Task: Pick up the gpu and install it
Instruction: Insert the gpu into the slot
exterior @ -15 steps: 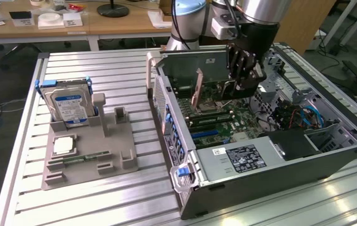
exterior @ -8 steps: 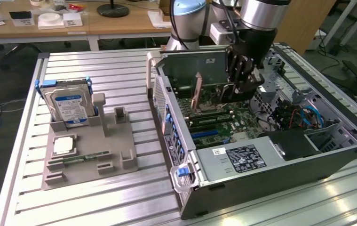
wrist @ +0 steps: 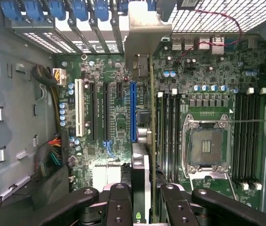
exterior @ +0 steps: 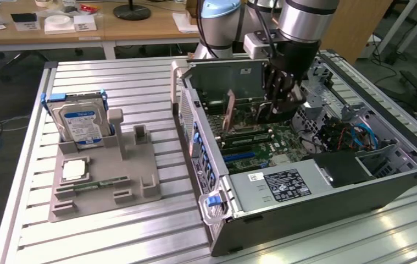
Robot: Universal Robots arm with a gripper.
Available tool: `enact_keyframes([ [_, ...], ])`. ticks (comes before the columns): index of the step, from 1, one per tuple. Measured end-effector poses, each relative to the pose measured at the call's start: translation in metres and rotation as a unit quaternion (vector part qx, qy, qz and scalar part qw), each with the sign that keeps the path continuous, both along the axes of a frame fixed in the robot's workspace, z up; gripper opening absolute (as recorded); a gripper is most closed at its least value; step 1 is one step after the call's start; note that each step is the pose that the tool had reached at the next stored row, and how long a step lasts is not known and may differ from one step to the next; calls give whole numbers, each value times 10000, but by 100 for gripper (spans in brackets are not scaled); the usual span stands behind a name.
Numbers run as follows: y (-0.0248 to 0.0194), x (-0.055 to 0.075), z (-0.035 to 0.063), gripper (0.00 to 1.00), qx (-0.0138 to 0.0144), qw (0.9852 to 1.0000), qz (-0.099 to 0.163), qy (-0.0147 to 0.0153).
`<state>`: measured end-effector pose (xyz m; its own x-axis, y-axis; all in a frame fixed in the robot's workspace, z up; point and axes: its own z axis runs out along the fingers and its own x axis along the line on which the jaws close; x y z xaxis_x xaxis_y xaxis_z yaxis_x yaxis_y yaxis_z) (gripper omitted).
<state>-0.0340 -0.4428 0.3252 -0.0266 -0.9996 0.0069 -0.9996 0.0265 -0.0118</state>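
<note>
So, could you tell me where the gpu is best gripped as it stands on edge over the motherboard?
Probably from above, pinching the gpu across its thin thickness at the upper long edge. It stands edge-on, so its two flat faces suit opposing pads, and the edge facing the motherboard and the silver bracket stay free. The gripper holds it this way.

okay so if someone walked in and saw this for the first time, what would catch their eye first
Probably the robot's gripper, reaching down into the open computer case and holding the gpu edge-on over the motherboard, next to the blue slot. After that, the hard drive standing in a grey holder on the exterior view's left.
</note>
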Motion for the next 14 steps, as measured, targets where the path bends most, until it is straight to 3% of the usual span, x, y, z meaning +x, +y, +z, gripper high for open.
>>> enact_keyframes([
  [14, 2, 0, -125, 28, -2, 9999, -166, -1],
])
